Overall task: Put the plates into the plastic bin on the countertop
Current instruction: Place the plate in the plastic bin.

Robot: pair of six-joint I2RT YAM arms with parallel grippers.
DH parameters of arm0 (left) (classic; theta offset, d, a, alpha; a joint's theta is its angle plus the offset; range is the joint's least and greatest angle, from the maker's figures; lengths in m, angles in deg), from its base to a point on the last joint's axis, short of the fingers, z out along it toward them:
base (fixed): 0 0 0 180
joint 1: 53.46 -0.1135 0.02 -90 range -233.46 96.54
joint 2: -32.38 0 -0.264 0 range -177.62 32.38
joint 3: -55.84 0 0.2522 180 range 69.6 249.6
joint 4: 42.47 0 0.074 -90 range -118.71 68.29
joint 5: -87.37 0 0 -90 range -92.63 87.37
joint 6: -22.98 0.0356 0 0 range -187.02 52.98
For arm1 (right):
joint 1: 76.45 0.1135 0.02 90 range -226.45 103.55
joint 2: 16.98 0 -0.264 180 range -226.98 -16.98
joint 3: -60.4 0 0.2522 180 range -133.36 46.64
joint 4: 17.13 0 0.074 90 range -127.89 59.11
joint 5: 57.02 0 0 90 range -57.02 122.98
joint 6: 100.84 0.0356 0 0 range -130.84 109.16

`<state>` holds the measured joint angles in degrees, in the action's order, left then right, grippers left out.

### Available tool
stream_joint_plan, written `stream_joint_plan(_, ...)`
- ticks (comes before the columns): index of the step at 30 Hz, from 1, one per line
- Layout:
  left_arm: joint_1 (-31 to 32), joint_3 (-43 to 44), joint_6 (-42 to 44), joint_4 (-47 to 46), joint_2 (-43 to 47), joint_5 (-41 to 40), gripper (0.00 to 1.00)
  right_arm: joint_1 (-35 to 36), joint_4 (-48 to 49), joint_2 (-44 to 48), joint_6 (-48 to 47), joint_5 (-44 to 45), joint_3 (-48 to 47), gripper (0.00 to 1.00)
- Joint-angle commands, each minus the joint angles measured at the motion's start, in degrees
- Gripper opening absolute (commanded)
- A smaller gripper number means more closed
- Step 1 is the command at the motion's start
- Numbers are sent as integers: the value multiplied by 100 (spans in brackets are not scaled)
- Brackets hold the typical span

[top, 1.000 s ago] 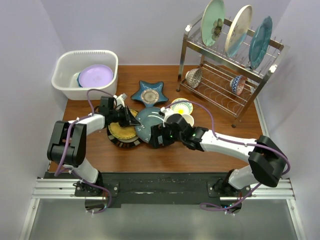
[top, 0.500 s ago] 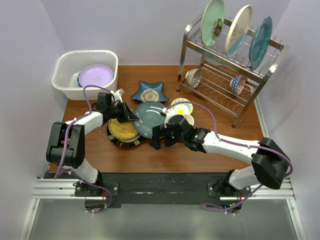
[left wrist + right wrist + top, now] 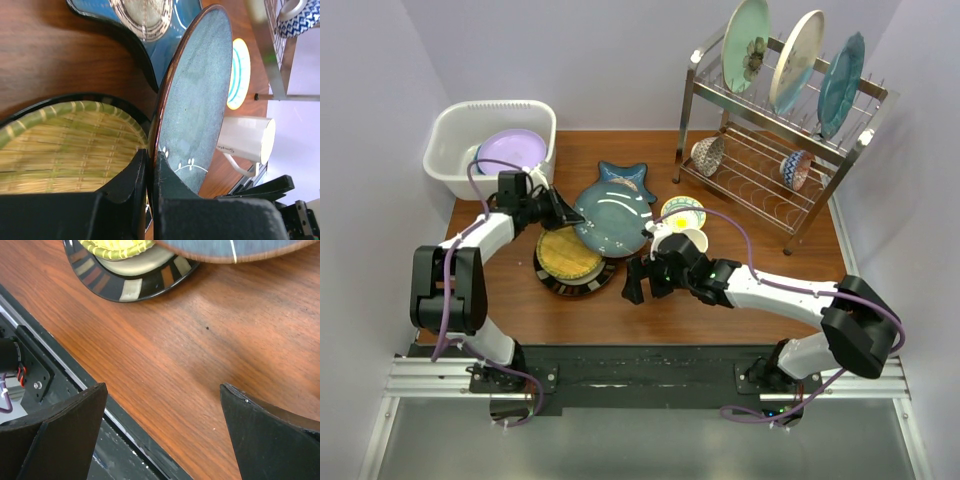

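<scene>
- The plastic bin [image 3: 490, 105] stands at the far left corner of the countertop [image 3: 580, 315], and a lilac plate [image 3: 512, 152] leans inside it.
- My left gripper [image 3: 558, 209] is just right of the bin. Its fingers are pressed tight on the rim of the dark teal plate [image 3: 615, 222], which is tilted.
- The black-rimmed plate with the woven yellow centre [image 3: 568, 262] lies flat on the wood, partly under the teal plate's near edge. I cannot tell whether the two touch.
- The blue star-shaped plate [image 3: 625, 176] lies behind, partly covered by the teal one.
- My right gripper [image 3: 635, 283] hangs low over bare wood near the middle, jaws spread wide and holding nothing.
- A white mug [image 3: 692, 240] stands beside my right wrist.
- At the far right, the wire dish rack [image 3: 770, 160] holds three plates upright on its top tier.
</scene>
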<state>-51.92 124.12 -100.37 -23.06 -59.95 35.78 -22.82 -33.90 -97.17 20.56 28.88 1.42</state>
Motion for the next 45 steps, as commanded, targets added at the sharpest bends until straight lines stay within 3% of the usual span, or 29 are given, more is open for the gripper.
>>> stream_joint_plan(1,-154,515,-181,-301,365,746,0,25,213,100,7,-100,91,99)
stream_joint_plan(33,-980,1869,-357,-20,23,826,0,34,415,-199,77,-214,434,99)
stream_joint_plan(45,-1402,2159,-823,-450,-223,887,0,34,415,-279,59,-223,425,99)
